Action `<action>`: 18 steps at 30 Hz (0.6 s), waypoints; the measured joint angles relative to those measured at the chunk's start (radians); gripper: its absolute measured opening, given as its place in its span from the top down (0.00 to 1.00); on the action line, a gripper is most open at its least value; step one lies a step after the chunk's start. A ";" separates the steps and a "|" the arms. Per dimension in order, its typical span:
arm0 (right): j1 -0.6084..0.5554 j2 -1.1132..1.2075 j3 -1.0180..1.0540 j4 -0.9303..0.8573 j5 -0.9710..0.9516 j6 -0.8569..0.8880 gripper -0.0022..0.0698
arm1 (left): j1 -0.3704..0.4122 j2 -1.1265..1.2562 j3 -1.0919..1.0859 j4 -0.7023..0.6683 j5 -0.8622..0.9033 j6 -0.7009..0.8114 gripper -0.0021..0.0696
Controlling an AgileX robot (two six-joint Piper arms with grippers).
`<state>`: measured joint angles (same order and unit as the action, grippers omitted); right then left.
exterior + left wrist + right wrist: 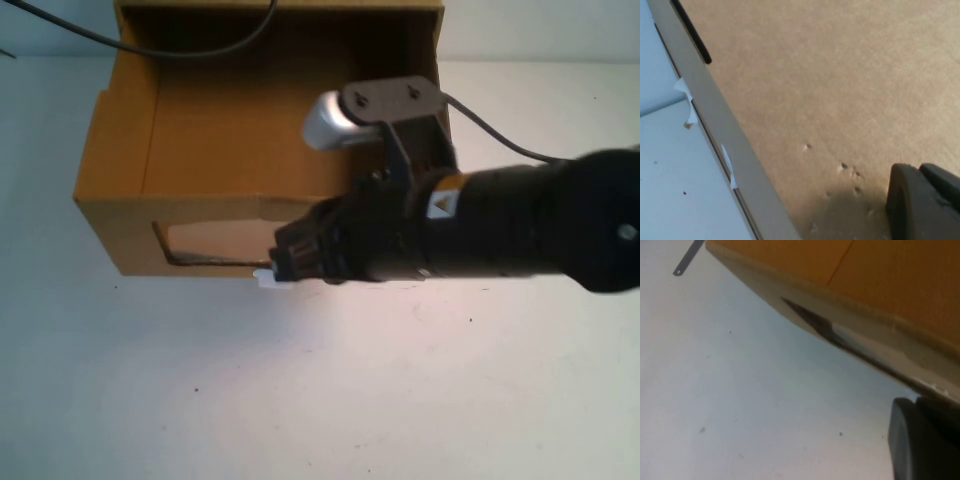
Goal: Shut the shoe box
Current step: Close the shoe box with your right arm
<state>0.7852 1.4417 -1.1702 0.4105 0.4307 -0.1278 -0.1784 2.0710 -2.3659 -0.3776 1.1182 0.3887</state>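
Note:
The brown cardboard shoe box [230, 130] stands at the back of the white table with its drawer drawn out toward me. Its front has a clear window [215, 243] and a small white pull tab [266, 278] below it. My right gripper [283, 262] reaches in from the right, its shut tips against the drawer front just above the tab. In the right wrist view the box front [880, 285] fills the top and the right gripper [925, 440] sits close under it. My left gripper [922, 200] is shut, close against a plain cardboard face [840, 75]; it is outside the high view.
The white table [300, 400] stretches in front of the box. A black cable [200, 45] hangs over the box's back. The right arm [520, 230] covers the drawer's right front corner. A pale cardboard edge with bits of tape [730, 130] shows beside the left gripper.

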 joint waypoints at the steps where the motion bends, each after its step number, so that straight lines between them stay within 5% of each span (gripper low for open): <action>1: 0.000 0.014 -0.020 -0.002 -0.002 0.000 0.99 | 0.000 0.000 0.000 0.000 0.000 0.000 0.97; 18: -0.057 0.152 -0.211 -0.030 -0.002 -0.002 0.99 | 0.000 0.000 0.000 -0.004 0.001 0.000 0.97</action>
<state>0.7284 1.5934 -1.3812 0.3803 0.4289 -0.1297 -0.1784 2.0710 -2.3659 -0.3811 1.1190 0.3887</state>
